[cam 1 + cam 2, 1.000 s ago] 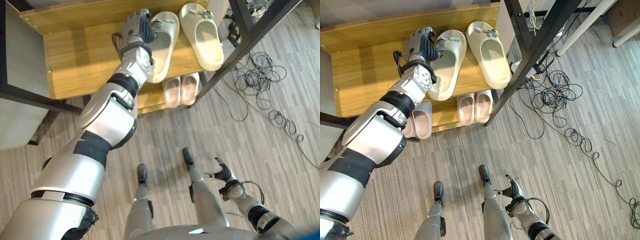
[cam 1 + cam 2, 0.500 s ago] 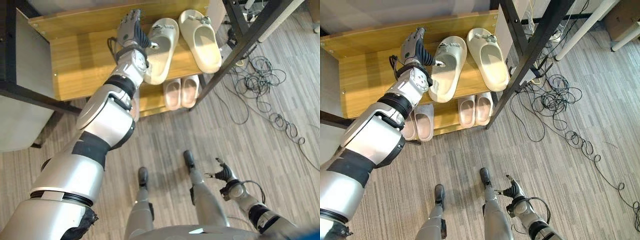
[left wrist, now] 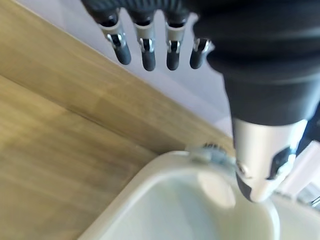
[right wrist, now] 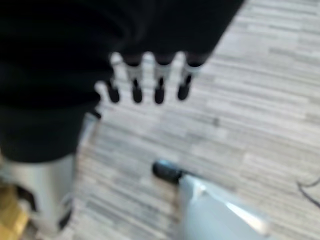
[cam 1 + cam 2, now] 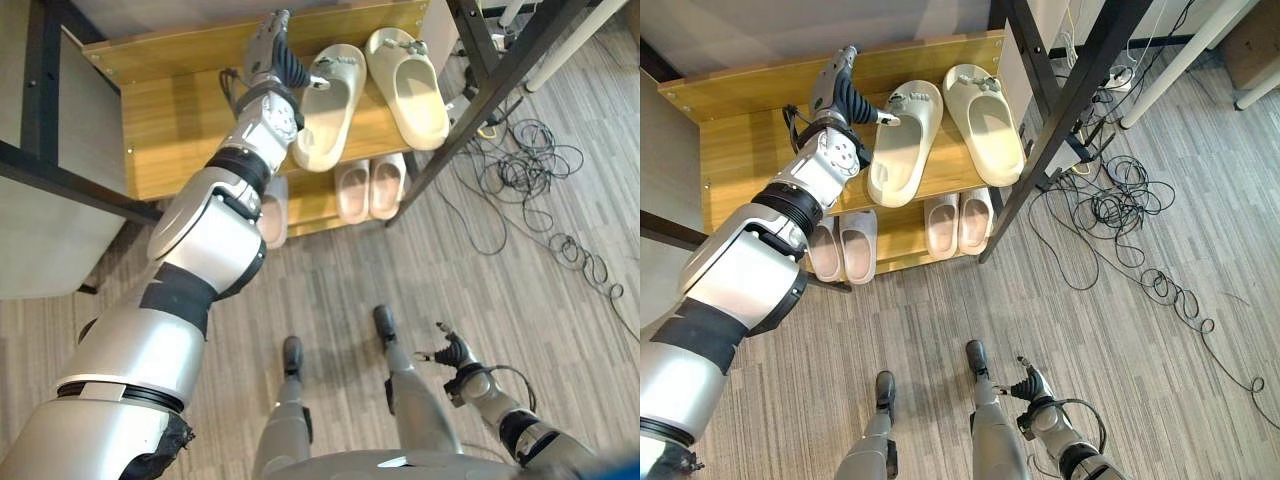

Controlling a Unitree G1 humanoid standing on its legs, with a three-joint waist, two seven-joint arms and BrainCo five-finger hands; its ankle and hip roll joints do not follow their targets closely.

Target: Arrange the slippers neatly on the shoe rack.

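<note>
Fingers straight on left hand (image 5: 268, 50), thumb tip at the toe rim of left slipper (image 5: 324, 105); nothing gripped. Right slipper (image 5: 407, 80) beside it on rack (image 5: 180, 120) top shelf. Right hand (image 5: 458, 355) relaxed, low over wood-look floor (image 5: 500, 250). Right eye view shows two more pairs (image 5: 902, 233) under that shelf.

Cream slippers (image 5: 902, 145) — pale pink pairs (image 5: 957, 222) below, honey-wood shoe rack (image 5: 750, 150) (black frame), grey-striped floor (image 5: 1120, 340).

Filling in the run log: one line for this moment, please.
left hand: open, thumb by left cream slipper | right cream slipper: beside it, top shelf | right hand: open, idle, low
</note>
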